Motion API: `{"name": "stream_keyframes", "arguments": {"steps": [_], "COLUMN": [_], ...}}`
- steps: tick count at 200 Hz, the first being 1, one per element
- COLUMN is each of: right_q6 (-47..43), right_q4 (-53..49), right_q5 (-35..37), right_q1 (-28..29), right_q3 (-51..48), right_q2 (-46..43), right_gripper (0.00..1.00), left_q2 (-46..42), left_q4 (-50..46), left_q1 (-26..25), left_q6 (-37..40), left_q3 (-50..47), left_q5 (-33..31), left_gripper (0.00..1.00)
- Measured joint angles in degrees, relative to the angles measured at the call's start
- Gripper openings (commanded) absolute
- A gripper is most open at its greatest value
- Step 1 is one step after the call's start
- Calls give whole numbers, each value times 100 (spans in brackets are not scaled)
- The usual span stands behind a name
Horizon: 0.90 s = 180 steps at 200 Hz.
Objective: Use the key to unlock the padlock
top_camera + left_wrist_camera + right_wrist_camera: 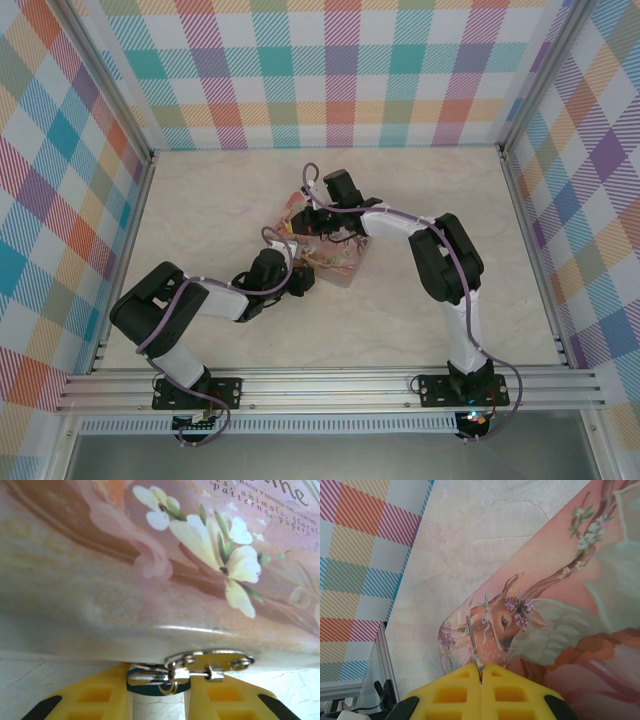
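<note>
The padlock (144,690), tiny with a blue-teal body and a silvery shackle, hangs from the metal hasp (220,661) on the lower edge of the pink illustrated tin (100,555). My left gripper (159,690) has a yellow finger against each end of the padlock's body, shut on it. In the top view the left gripper (300,277) sits at the tin's (342,262) near-left side. My right gripper (481,671) is shut on the key (473,641), a thin grey blade sticking out past the fingertips over the deer picture on the tin (560,630). The right gripper (315,218) is above the tin's far side.
The tin stands in the middle of the pale marbled table (200,200). Plaid walls (330,70) with aluminium posts close in the back and both sides. A metal rail (330,385) runs along the near edge by the arm bases.
</note>
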Motion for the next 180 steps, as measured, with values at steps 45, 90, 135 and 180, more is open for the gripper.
{"name": "stream_keyframes", "arguments": {"steps": [45,90,135,180], "right_q6": [2,-11,-321,-968], "right_q4": [39,76,26,-15], "right_q5": [17,168,459,837], "right_q1": [0,4,-39,-76], "right_q3": [-33,-494,-1373,-2704], "right_q2": [-20,-435,-1469,-2796], "right_gripper": [7,7,7,7], "left_q2": [-22,-273,-496,-529], "left_q4": [-9,-203,-317,-520], "left_q1": [0,0,-22,-26], "left_q6": [-48,-402,-846,-1266], "left_q3": [0,0,0,105], "left_q5": [-2,-4,-74,-44], "left_gripper": [26,26,25,24]}}
